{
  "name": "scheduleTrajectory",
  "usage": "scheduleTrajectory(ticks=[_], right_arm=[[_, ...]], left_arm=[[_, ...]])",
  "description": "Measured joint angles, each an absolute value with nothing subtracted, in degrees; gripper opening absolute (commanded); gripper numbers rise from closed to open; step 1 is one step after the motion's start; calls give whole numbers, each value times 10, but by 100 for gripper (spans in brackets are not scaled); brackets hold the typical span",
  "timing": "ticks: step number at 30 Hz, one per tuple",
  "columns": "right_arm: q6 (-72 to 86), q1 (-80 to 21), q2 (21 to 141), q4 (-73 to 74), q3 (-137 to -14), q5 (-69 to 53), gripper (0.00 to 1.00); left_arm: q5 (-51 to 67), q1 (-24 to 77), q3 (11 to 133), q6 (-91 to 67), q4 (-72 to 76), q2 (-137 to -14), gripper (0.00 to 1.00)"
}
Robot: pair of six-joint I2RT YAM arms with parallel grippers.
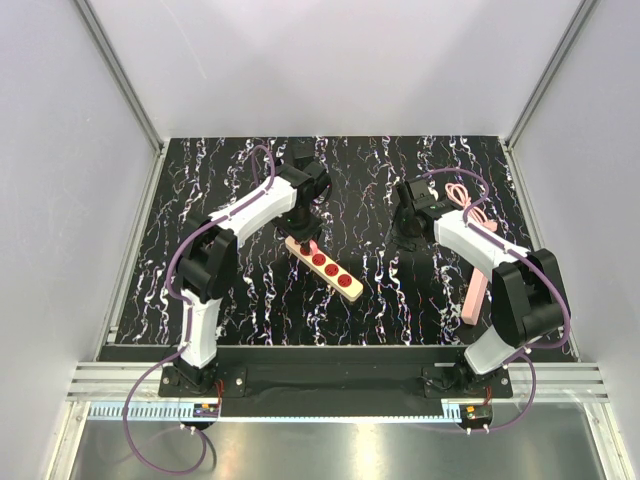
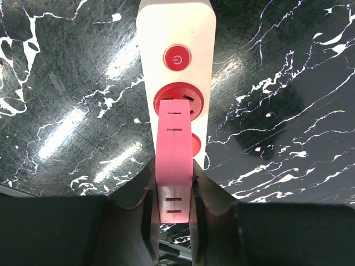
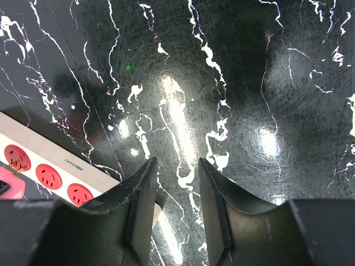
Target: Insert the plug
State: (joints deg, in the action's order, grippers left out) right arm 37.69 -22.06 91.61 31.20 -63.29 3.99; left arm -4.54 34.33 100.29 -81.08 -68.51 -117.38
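The plug (image 2: 174, 160) in these frames is a flat pink block, not black, and my left gripper (image 2: 173, 173) is shut on its sides. It stands over the cream power strip (image 2: 176, 33), its front end at the first red round socket (image 2: 194, 95), just below the red power button (image 2: 177, 58). In the right wrist view the plug (image 3: 8, 185) shows brass prongs tilted at that socket. From above, the left gripper (image 1: 303, 232) is at the strip's (image 1: 335, 270) far end. My right gripper (image 3: 177, 163) is open over bare table, just right of the strip's (image 3: 55, 166) near end.
A pink power strip (image 1: 477, 290) lies at the right edge of the black marbled table (image 1: 220, 290), partly under the right arm. Its coiled pink cable (image 1: 468, 205) sits behind the right gripper (image 1: 408, 225). White walls enclose the table on three sides.
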Motion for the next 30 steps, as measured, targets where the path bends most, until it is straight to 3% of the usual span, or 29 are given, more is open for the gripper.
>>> scheduleTrajectory(ticks=[30], right_arm=[[376,-221,916,312,-633,40,43]], left_arm=[[-66,344,999,-811,-689,-1169,0]])
